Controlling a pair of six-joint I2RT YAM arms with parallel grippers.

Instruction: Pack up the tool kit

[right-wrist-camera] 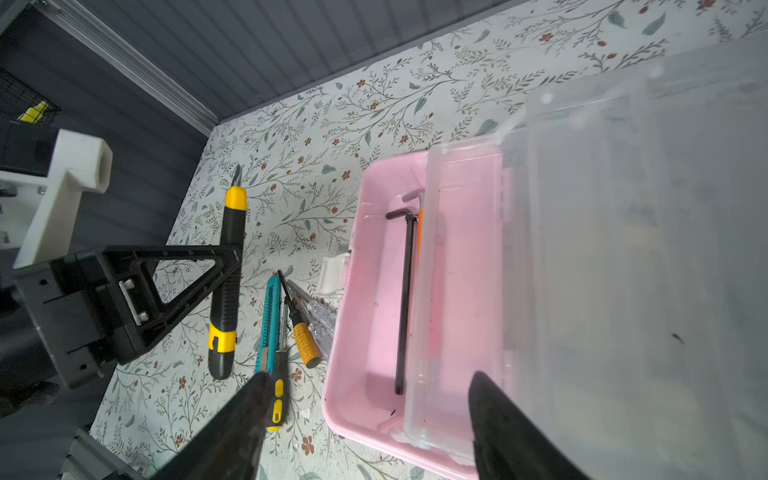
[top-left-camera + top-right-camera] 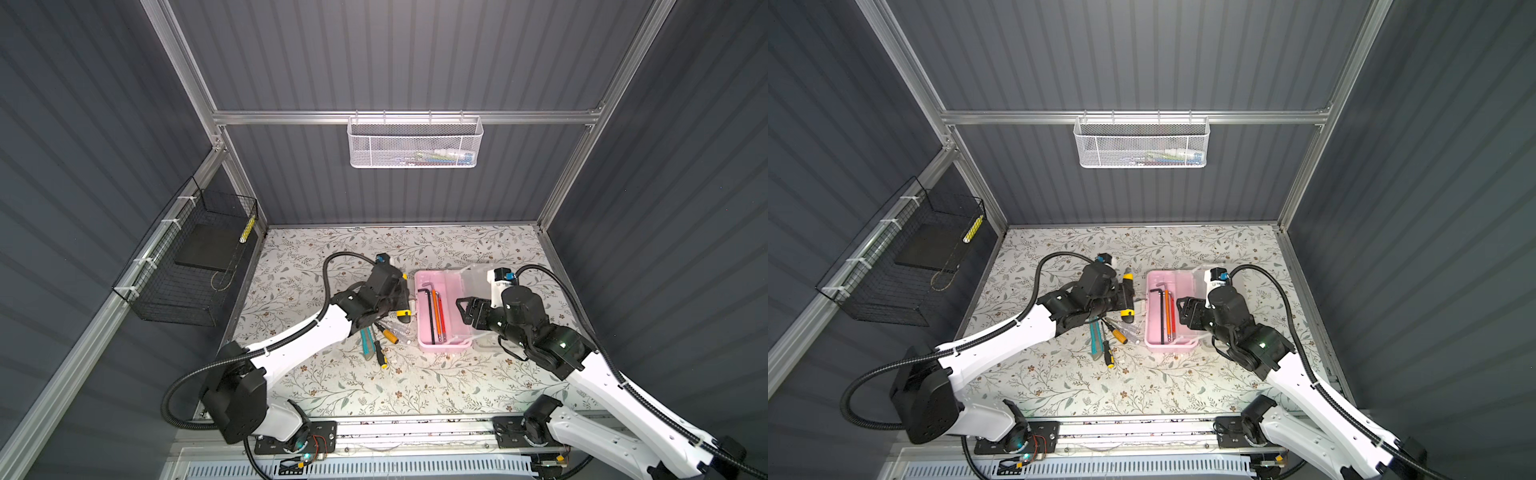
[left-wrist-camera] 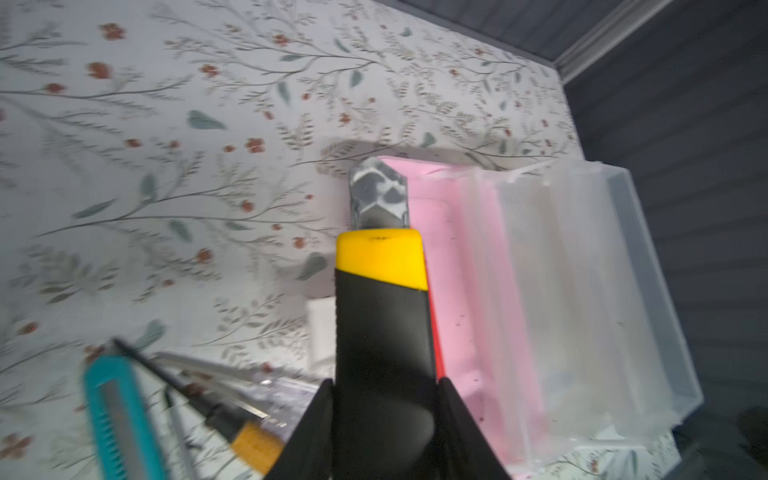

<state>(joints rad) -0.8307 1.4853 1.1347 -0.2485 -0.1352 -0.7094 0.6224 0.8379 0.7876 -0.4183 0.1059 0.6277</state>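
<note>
The pink box (image 2: 451, 291) sits open in the middle of the tabletop (image 2: 332, 386). Its clear lid (image 1: 623, 249) is tipped back on the right side. Three bent keys lie side by side inside the box: a black one (image 2: 430, 316), an orange one (image 2: 436, 311) and a red one (image 2: 441, 316). A small white latch (image 1: 332, 276) sticks out from the box's left wall.

The left claw (image 3: 384, 390) is closed around a black and yellow knife (image 3: 380, 328), gripping it near the middle of the handle. The knife is just left of the box and runs along its side.

The right claw (image 2: 461, 311) hangs over the right part of the box, by the lid. Its two fingers are spread wide and grip nothing.

More tools lie in a little heap on the tabletop, left of the box. There is a teal knife (image 2: 367, 343), a screwdriver with an orange handle (image 2: 390, 333), a thin black and yellow screwdriver (image 2: 380, 353), and some clear-handled ones (image 1: 322, 316) nearest the box.
</note>
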